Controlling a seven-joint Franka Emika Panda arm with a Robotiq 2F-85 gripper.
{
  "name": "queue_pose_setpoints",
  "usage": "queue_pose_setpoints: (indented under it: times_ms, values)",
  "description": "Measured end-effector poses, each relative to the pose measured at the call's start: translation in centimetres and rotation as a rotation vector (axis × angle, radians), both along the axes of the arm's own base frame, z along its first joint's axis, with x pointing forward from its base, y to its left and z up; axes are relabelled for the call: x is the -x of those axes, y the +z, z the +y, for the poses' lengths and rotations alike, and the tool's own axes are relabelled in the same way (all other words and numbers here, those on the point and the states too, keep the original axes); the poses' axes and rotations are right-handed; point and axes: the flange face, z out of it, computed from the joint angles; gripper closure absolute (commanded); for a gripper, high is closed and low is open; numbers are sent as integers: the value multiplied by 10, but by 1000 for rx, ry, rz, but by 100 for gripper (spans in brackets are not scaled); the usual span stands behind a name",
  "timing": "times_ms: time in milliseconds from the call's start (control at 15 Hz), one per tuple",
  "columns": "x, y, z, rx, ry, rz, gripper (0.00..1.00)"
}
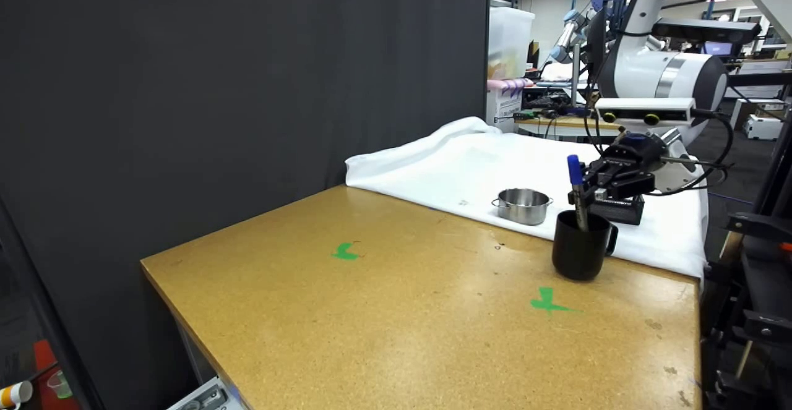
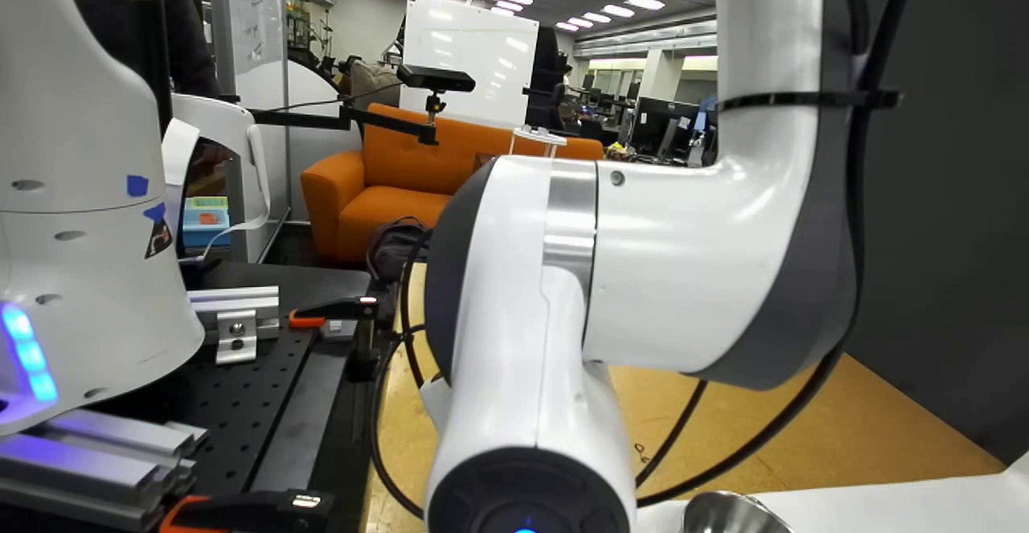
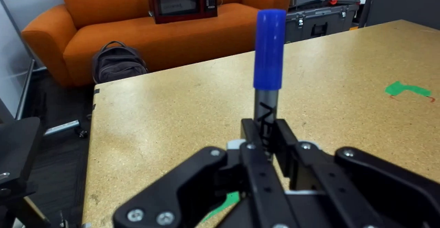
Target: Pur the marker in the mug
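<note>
The marker (image 1: 575, 172) has a blue cap at its top end and a silvery barrel. It stands nearly upright, slightly tilted, with its lower end in the mouth of the black mug (image 1: 578, 254). The mug stands upright on the wooden table with its handle to the right in an exterior view. My gripper (image 1: 580, 196) is just above the mug's rim, shut on the marker's barrel. In the wrist view, the marker (image 3: 269, 54) rises between the fingertips (image 3: 264, 131), and the mug does not show. The arm hides the gripper, marker and mug in an exterior view.
A shallow metal dish (image 1: 523, 206) stands on the white cloth (image 1: 445, 156) beside the mug; it also shows at the bottom edge in an exterior view (image 2: 733, 513). A black box (image 1: 619, 210) lies behind the mug, under the gripper. Green tape (image 1: 547, 302) marks the table (image 1: 402, 323).
</note>
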Motion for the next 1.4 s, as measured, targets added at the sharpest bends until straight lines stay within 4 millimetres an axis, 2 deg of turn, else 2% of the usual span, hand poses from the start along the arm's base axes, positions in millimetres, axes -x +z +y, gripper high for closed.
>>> queue_pose_setpoints:
  times_ms: [200, 533, 733, 933, 1200, 1400]
  values:
    - [-5, -9, 0, -7, -1, -21, 38]
    - [-10, -8, 2, 3, 13, -53, 2]
    - [-16, -1, 7, 89, 45, -55, 0]
    - [-27, 28, 24, 236, 90, -55, 0]
    - [-42, 87, 53, 456, 109, -51, 0]
    - [-49, 128, 85, 631, 120, -54, 0]
